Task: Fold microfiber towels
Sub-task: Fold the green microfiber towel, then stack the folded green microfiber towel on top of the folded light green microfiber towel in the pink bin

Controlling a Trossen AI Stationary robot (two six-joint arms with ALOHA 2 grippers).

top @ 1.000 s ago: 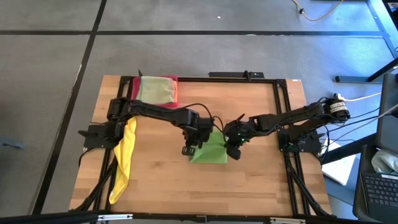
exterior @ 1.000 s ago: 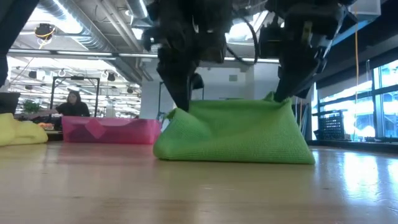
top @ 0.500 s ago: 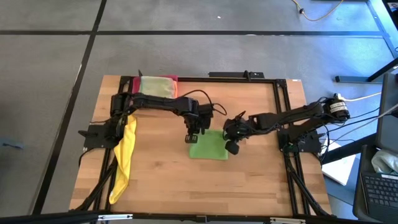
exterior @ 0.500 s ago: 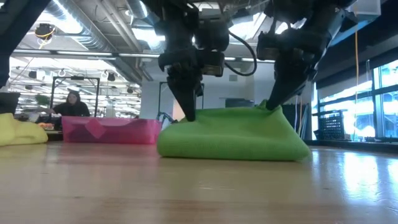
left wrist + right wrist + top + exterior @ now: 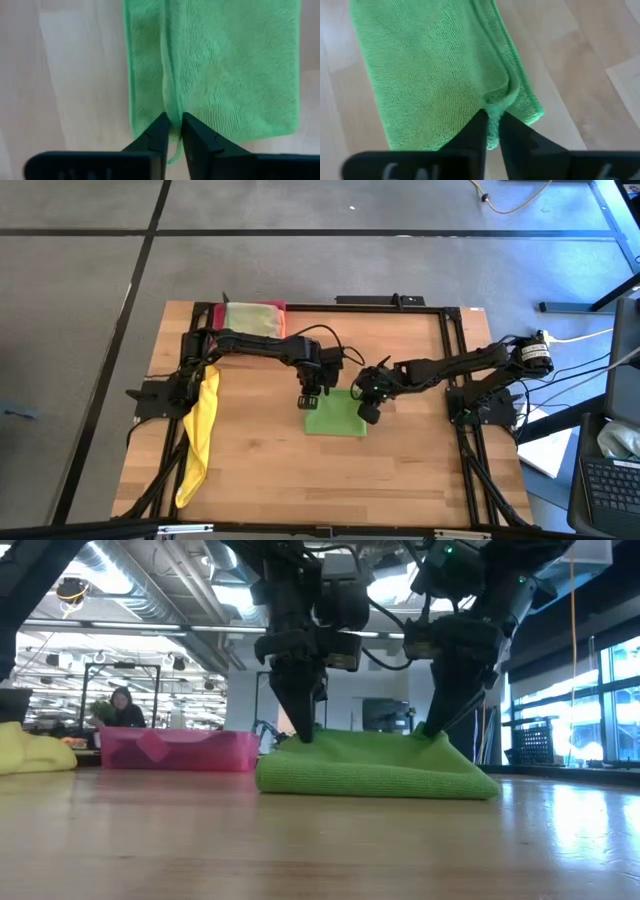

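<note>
A bright green towel [image 5: 335, 418] lies folded on the middle of the table, low and nearly flat in the low view [image 5: 375, 765]. My left gripper [image 5: 308, 396] stands at its far left corner and my right gripper [image 5: 368, 410] at its right edge. Both point steeply down, and each is shut on a raised pinch of the cloth. The two wrist views show the rest of the towel [image 5: 225, 75] [image 5: 430, 75] spread flat on the wood beyond the fingers. My left gripper pinches a narrow raised ridge of the towel [image 5: 172, 114] between its two fingers, near the towel's edge, coming from above. The ridge runs on away from the fingers; the cloth around it lies on the table. My right gripper pinches a small puckered fold at the towel's edge [image 5: 495, 106] between its two fingers, from above and slanting. Several layers show at that edge. The towel rests on the table, drawn up only at the pinch.
A pink-red tray [image 5: 216, 320] at the far left holds a pale olive towel [image 5: 252, 325]. A yellow towel [image 5: 203, 425] drapes along the table's left side by the left arm's base. Bare wood lies near and right of the green towel. A person sits in the room behind [image 5: 120, 705].
Both grippers have gone toward the table's far edge and down, carrying the green towel's raised part with them. The towel, bulging up like a tent a second ago, has been folded over and now lies low and flat.
</note>
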